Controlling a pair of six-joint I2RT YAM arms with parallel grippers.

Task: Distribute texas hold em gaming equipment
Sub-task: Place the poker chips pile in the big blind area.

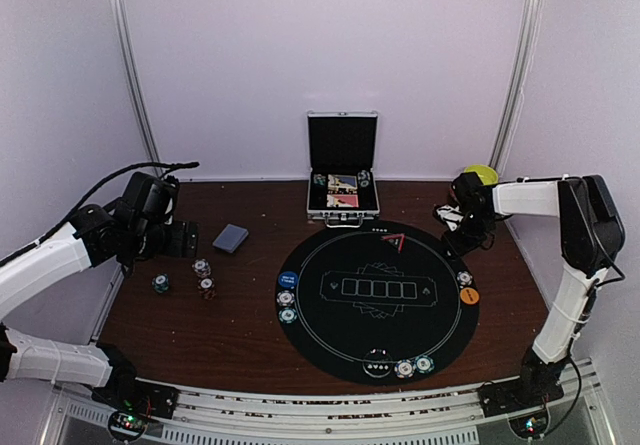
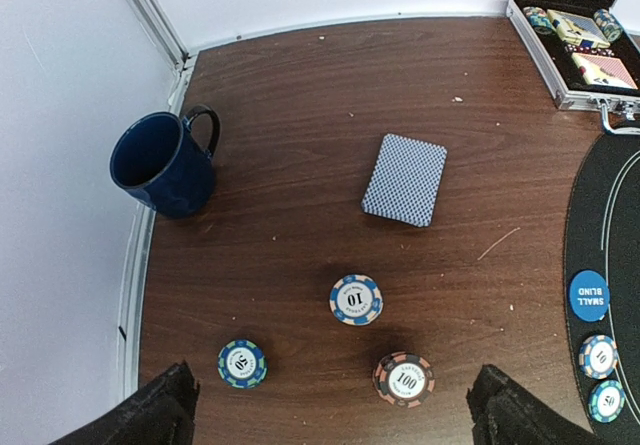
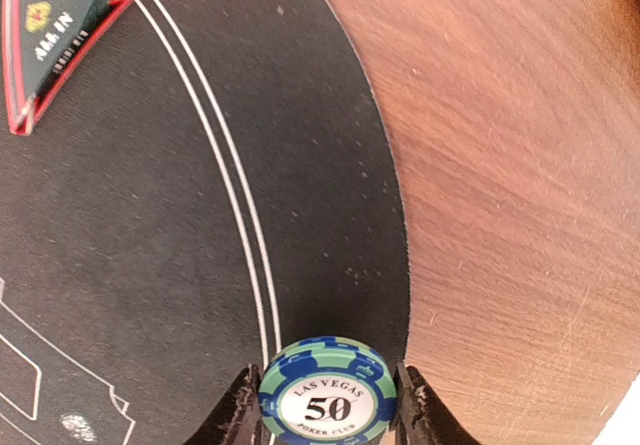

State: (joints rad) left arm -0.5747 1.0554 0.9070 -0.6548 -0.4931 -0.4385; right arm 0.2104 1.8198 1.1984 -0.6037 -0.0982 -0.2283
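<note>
One round stripe-edged chip [image 3: 329,387] clamped in right pincer [image 3: 328,413] above matte black mat [image 3: 150,225]

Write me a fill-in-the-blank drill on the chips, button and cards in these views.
The right tool grips a green-blue chip marked ____.
The blue button reads SMALL ____.
The reddish chip is marked ____.
The deck of cards lies face ____.
Missing words: 50; BLIND; 100; down.
</note>
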